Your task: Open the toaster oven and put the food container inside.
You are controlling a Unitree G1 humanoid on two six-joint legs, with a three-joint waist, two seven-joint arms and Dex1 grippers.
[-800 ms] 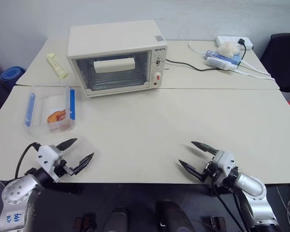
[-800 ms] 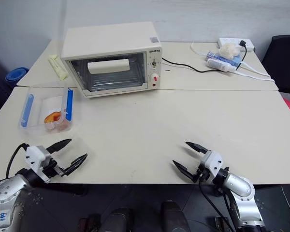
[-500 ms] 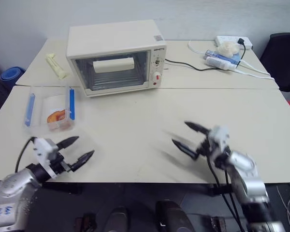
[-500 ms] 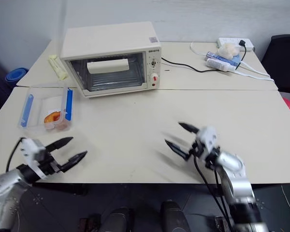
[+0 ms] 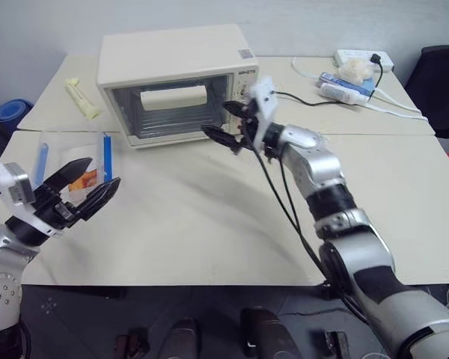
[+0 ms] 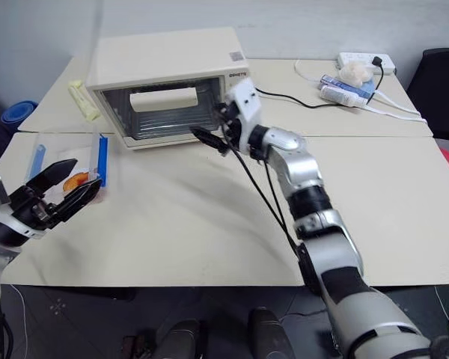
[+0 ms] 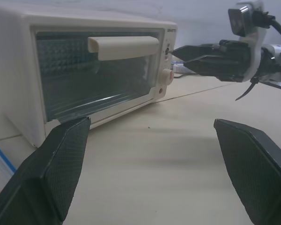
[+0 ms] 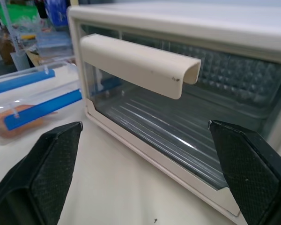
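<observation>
One oven (image 5: 172, 86), door closed, one bar handle (image 8: 138, 63) just ahead of the right gripper (image 5: 228, 123), whose two fingers are spread and clear of the door. One food container (image 5: 75, 168) on the table (image 5: 209, 217), just beyond the left gripper (image 5: 82, 191); its two fingers also spread, holding nothing. Two blue clips on the lid.

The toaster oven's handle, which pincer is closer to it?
The right pincer. It hangs open just in front of the toaster oven, near the white bar handle but not touching it. The left pincer, also open, is far back by the food container.
</observation>
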